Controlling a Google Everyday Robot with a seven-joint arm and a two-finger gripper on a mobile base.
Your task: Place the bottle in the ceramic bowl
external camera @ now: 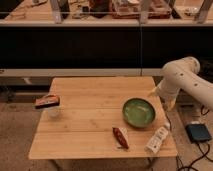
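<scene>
The white bottle [157, 139] lies on its side near the front right corner of the wooden table [90, 95], just right of and in front of the bowl. The green ceramic bowl [139, 111] stands on the right half of the table and is empty. My gripper [162, 97] hangs at the end of the white arm [181, 74] over the table's right edge, just behind and to the right of the bowl and well above the bottle. It holds nothing that I can see.
A dark red-brown packet [120, 137] lies at the front left of the bottle. A small clear cup [53, 112] with an orange-brown packet [47, 101] on top stands at the left edge. A dark device with cables [198, 133] lies on the floor at right.
</scene>
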